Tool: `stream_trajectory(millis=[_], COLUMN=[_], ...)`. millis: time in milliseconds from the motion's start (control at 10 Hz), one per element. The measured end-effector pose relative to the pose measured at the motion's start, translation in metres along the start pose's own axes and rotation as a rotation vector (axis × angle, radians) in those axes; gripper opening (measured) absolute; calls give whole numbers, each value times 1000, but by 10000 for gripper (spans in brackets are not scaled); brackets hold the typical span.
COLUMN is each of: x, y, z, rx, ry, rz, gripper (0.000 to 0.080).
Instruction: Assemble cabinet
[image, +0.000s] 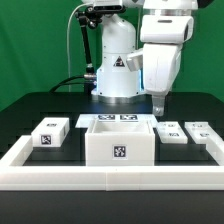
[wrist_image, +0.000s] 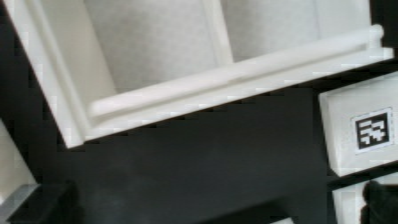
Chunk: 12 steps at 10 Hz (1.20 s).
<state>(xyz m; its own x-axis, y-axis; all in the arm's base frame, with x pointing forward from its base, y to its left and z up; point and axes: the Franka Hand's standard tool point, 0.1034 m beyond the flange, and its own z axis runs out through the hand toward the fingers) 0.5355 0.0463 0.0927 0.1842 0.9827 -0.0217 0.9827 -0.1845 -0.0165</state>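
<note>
Now my hand (image: 158, 108) hangs open, empty, beside the cabinet (image: 118, 142), which lies hollow-side up, presumably to receive parts.

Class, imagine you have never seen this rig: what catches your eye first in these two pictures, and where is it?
The big white cabinet, hollow and tagged, stands mid-table. The gripper hangs low beside it, on the exterior view's right, open and empty. Small tagged blocks lie on both sides of the cabinet.
</note>
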Motion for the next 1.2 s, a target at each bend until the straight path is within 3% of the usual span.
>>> stream_trajectory(millis=[100,400,900,1000,1200], x=[-8,-33,-35,-40,-47], y=[-5,-15,-14,-25,-64], z=[3,11,11,16,34], rx=[-6,10,10,11,13], ry=[1,0,1,4,10], rz=[-90,-171,-180,-173,-174], gripper=[797,797,797,797,797])
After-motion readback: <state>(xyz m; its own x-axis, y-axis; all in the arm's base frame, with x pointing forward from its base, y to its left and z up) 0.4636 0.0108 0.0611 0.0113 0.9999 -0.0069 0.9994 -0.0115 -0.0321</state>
